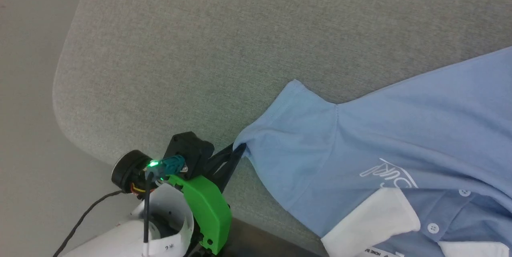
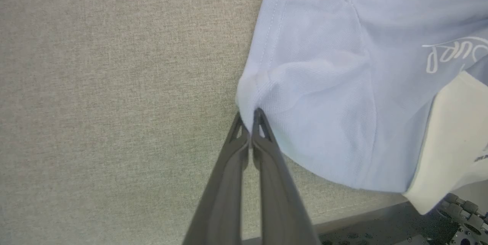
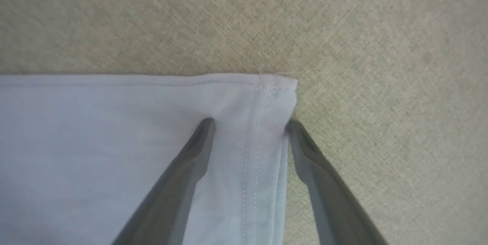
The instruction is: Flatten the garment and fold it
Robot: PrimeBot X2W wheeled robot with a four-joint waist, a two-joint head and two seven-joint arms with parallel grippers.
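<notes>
Pad (image 1: 168,49): grey woven surface, rounded corner at left. Left gripper (image 1: 239,149): jaws pinched tight on the near corner of the sleeve (image 1: 296,129) cuff. Shirt (image 1: 420,121): pale blue, lying front-up on the pad's right, collar near. Right gripper (image 3: 251,123): jaws spread wide, straddling a hem corner (image 3: 274,88), gripping nothing. Advice: draw the sleeve leftward low and slowly, taut without lifting. Close the right gripper on the hem first, so the cloth spreads flat.

Light blue garment (image 1: 400,129) with white collar (image 1: 372,221), white buttons (image 1: 432,227), white script logo (image 1: 386,173), on speckled grey-beige cloth surface (image 1: 200,49)
</notes>
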